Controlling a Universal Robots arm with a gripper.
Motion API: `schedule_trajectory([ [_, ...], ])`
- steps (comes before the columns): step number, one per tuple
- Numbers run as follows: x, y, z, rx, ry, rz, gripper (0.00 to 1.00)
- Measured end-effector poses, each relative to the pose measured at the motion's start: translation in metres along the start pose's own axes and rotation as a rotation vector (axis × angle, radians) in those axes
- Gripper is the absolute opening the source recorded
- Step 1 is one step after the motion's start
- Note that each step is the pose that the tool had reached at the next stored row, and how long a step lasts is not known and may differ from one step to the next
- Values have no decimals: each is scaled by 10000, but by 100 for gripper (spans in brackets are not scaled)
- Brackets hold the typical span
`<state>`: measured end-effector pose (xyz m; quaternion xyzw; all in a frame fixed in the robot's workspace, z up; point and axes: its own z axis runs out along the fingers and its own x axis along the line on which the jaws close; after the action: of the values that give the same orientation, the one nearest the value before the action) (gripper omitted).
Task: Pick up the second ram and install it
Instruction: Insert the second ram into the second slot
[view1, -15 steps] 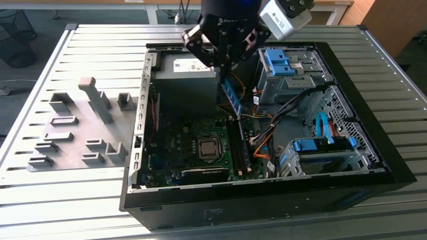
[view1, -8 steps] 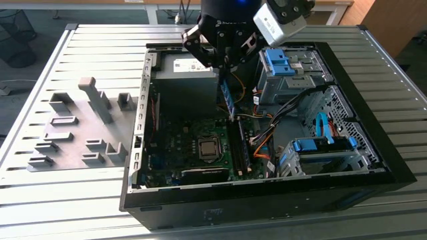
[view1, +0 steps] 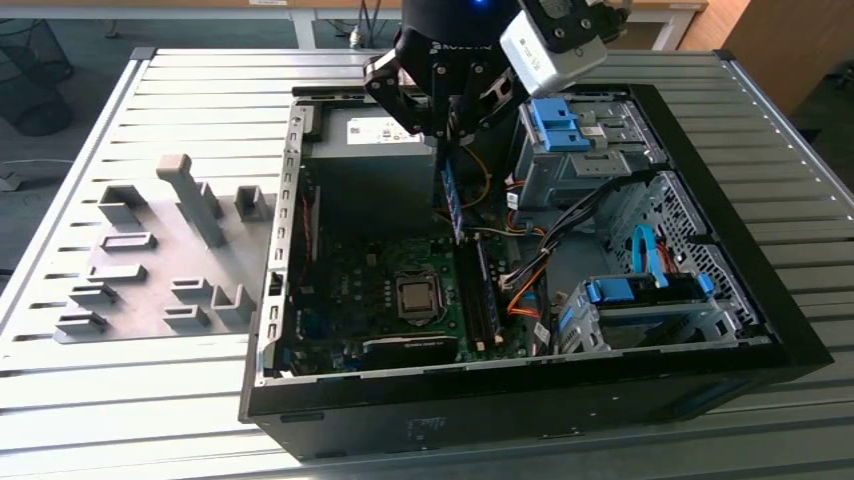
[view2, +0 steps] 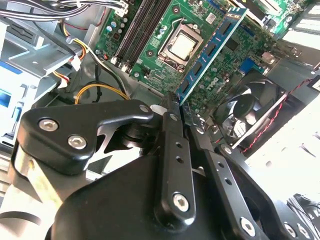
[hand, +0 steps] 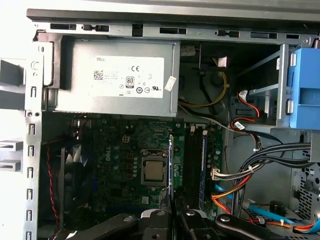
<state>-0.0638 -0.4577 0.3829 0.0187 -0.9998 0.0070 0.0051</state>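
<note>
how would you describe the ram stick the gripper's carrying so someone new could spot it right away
Start at the open black computer case on the slatted table, then find the black gripper hanging over its motherboard. The second ram is the thin stick pinched on edge between its fingers, up in the air. Another ram stick sits seated in a motherboard slot; this one has a blue label and hangs above the board.

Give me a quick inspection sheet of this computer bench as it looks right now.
Surface: ribbed grey metal table, open computer case on it.
Job's things: second ram held upright above the motherboard; another stick already in a slot.
Clutter: grey fixture blocks at the exterior view's left.
Grippers: claw shut on the second ram.
Cables: orange, yellow and black wiring beside the board.
Surroundings: power supply, blue drive bays.
</note>
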Motion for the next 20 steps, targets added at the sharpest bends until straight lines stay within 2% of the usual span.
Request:
schedule_trajectory([
  [9,-3,0,5,11,-5,0,14],
  [16,-92,-3,63,33,-17,18,14],
  [20,-106,-3,93,38,-24,22,14],
])
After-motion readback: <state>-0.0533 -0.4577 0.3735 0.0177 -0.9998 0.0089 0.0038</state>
